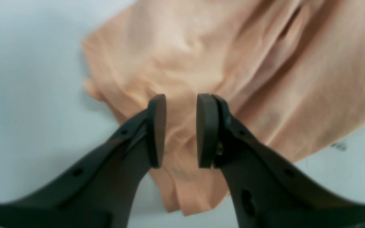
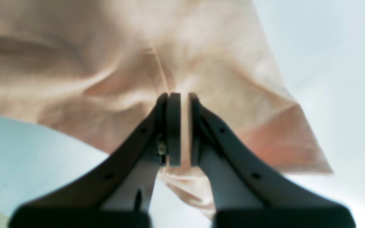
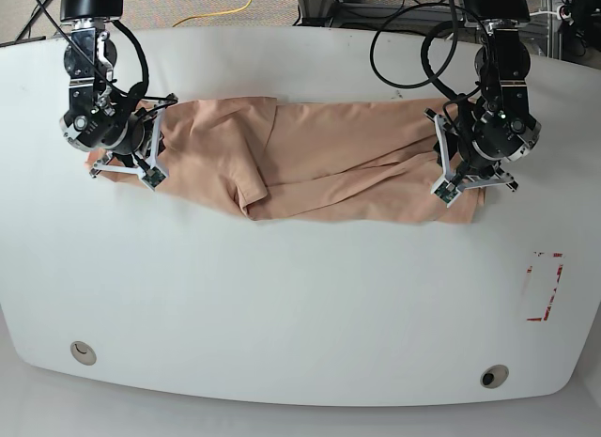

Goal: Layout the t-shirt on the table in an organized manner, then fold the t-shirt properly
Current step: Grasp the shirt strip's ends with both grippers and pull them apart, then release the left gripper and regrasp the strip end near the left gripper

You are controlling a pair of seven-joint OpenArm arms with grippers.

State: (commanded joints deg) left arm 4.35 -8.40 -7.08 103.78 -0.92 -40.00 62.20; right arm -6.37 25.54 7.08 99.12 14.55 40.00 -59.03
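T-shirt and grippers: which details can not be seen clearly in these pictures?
- Base view: both arms cover the ends of the t-shirt.
- Left wrist view: blur; whether the open left gripper touches cloth is unclear.
- Right wrist view: right gripper hides the fabric behind it.

The base view is bright, evenly lit and sharp, and the white table shows only thin, soft shadows along the lower edge of the t-shirt; its straight sides bow slightly toward the picture's edges. Both wrist views are soft and out of focus. In the left wrist view the fabric's folds smear and the table takes a bluish cast. The right wrist view is paler, with the cloth washed out toward the top and a glaring white patch at lower right. The dark fingers read sharper than the cloth behind.
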